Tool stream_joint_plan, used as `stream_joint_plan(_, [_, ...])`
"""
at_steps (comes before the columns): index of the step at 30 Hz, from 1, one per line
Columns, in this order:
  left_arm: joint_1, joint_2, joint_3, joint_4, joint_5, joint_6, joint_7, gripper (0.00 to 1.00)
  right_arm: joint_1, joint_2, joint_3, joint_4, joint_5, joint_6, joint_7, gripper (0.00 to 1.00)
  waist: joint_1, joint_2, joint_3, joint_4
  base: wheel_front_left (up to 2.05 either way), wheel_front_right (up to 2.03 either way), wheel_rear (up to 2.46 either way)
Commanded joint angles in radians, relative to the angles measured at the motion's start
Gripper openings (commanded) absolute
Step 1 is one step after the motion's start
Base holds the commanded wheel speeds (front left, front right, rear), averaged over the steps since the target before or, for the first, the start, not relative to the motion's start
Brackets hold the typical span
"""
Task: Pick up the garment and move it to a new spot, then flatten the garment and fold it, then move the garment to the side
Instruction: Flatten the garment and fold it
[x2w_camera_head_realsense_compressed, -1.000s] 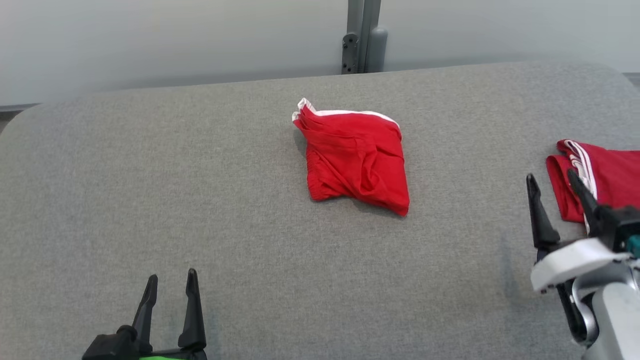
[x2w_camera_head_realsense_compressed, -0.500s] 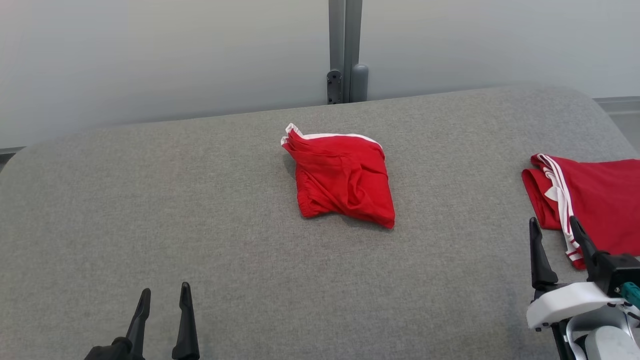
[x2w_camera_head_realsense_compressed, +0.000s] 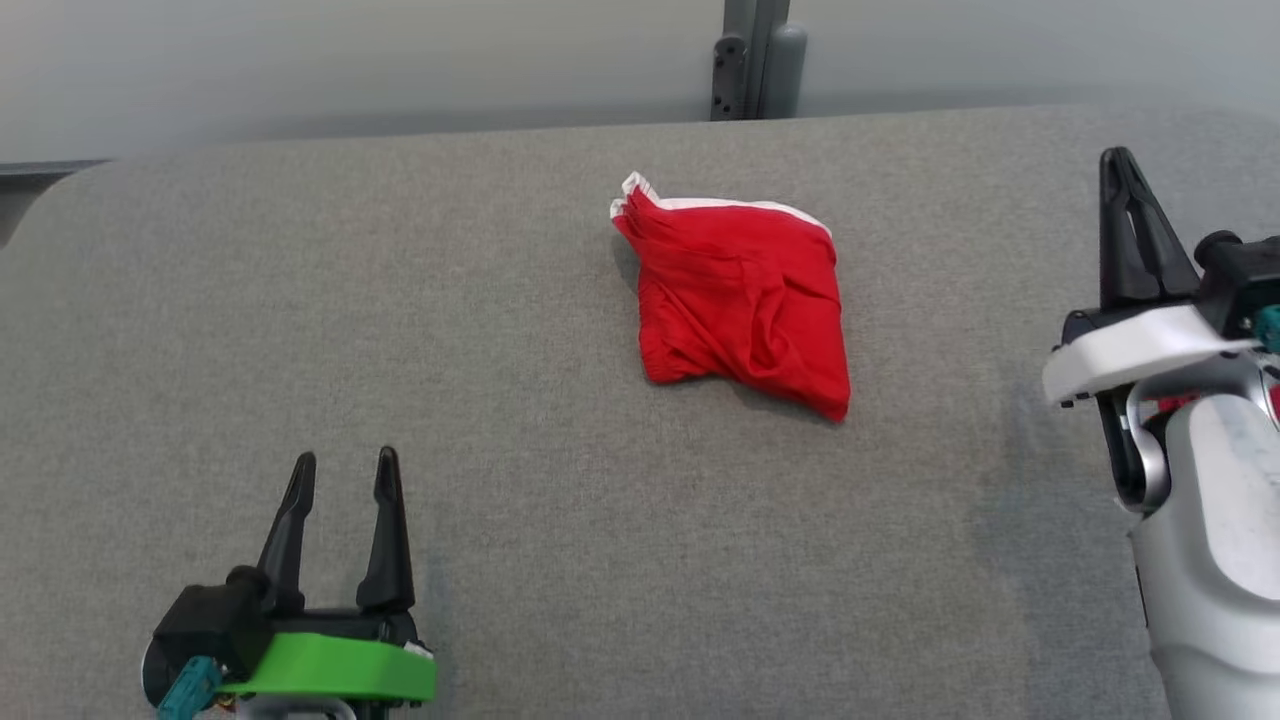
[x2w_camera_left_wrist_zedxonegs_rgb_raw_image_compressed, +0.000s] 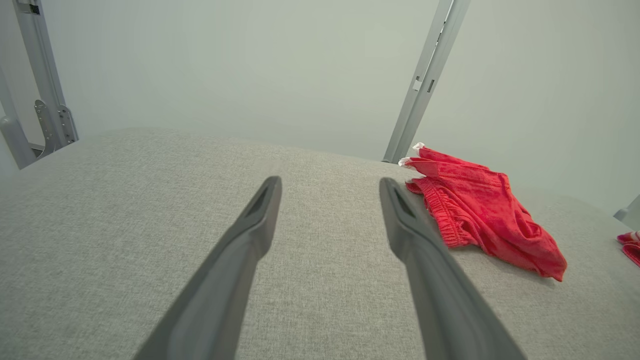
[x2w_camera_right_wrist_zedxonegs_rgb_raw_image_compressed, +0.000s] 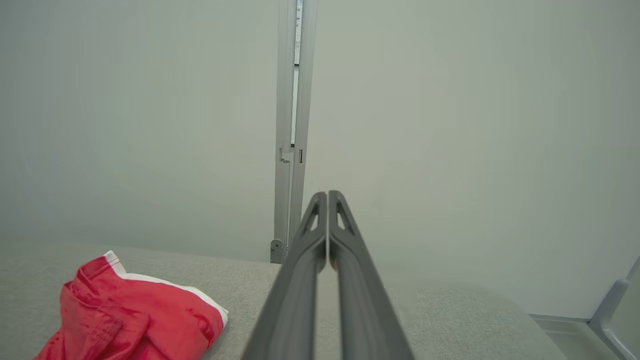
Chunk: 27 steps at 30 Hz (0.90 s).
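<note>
**Red garment bunched mid-counter, both hands clear of it**

You have the red garment lying on the grey counter, about mid-width and toward the far side. It is well apart from both hands. It's crumpled, not flat, with creases across the top layer. White trim runs along the far edge. A gathered waistband shows on the side facing your left arm. One corner points toward the near right.

Your left hand sits at the lower left of the head view. It is released, with the two dark fingers spread and nothing between them. It points away across the counter, and a green collar sits behind the fingers. In the left wrist view the garment lies beyond the right-side finger, just past its tip and not touching it.

Your right hand is at the right edge of the head view. It is clenched, with the fingers pressed together along their length and nothing gripped. In the right wrist view it aims at the pale wall, right beside a grey upright post. The garment is down at the lower left of that view, well clear.

A second red cloth with a white edge shows at the far right edge of the left wrist view. It is on the counter, apart from the garment. Too little of it shows to tell what it is.
</note>
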Motion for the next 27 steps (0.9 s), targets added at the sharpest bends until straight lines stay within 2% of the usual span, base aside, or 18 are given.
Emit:
stream_joint_plan(1, [-0.032,0.000,-0.010,-0.001,-0.009,-0.003,-0.003,1.00,-0.028,0.009,0.000,0.037,-0.025,0.000,-0.001,0.00,0.0000,0.0000,0.108,0.089,0.00,0.00,0.00])
stream_joint_plan(7, [-0.101,0.000,-0.041,-0.003,-0.031,-0.005,-0.003,1.00,-0.126,0.067,-0.003,0.244,-0.097,0.000,-0.020,0.00,0.0000,0.0000,0.186,0.148,0.00,0.00,0.00])
stream_joint_plan(13, [-0.118,0.000,-0.031,0.002,-0.034,0.004,-0.003,1.00,-0.176,0.105,-0.001,0.382,-0.115,0.000,-0.042,0.00,0.0000,0.0000,0.210,0.164,0.00,0.00,0.00])
stream_joint_plan(20, [-0.129,0.000,-0.022,0.016,-0.026,0.021,-0.003,1.00,-0.185,0.113,0.036,0.388,-0.117,0.000,-0.044,0.00,0.0000,0.0000,0.217,0.161,0.00,0.00,0.00])
stream_joint_plan(27, [-0.129,0.000,-0.027,0.031,-0.023,0.038,-0.003,1.00,-0.165,0.114,0.126,0.391,-0.052,0.000,-0.045,0.00,0.0000,0.0000,0.210,0.164,0.00,0.00,0.00])
